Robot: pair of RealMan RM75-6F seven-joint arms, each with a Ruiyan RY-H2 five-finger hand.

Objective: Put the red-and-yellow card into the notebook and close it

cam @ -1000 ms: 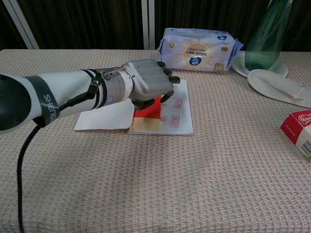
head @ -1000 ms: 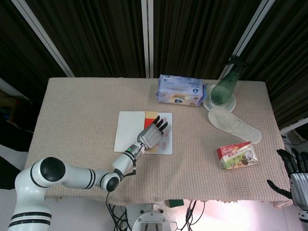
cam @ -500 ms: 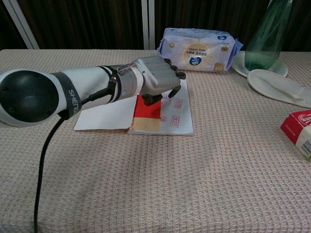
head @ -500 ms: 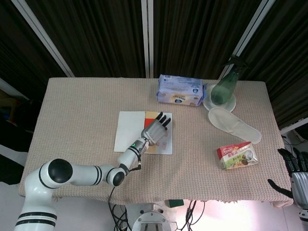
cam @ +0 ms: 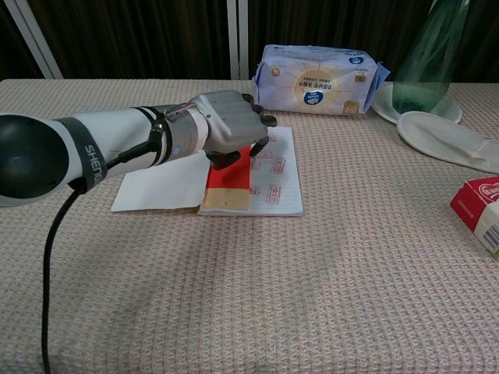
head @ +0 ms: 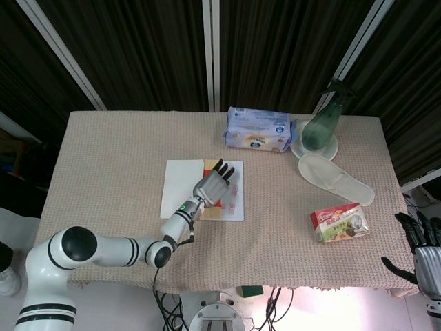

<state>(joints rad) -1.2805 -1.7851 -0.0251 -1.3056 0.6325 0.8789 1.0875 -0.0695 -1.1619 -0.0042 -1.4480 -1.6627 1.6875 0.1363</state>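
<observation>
The red-and-yellow card (cam: 228,181) lay on the open notebook (cam: 274,181), along its middle fold, its yellow end toward the near edge and its red part partly under your left hand (cam: 228,131). The notebook was open flat on the woven tablecloth (cam: 312,296), a plain white page on the left and a page with red stamps on the right. Your left hand sat over the card's far half with the fingers (head: 219,169) loosely spread and reaching toward the stamped page; you held nothing in it, though whether the palm touched the card could not be told from either view. Your right hand (head: 422,243) was well apart from all this, off the table's right edge, fingers apart and pointing forward, with nothing in them. Behind the notebook lay a blue-and-white tissue pack (cam: 320,79). Farther right a green spray bottle (head: 322,121) stood on a white plate (head: 299,148), with a white slipper (head: 335,179) just in front of the plate. Near the right edge of the table lay a red-and-green snack box (head: 339,223).
</observation>
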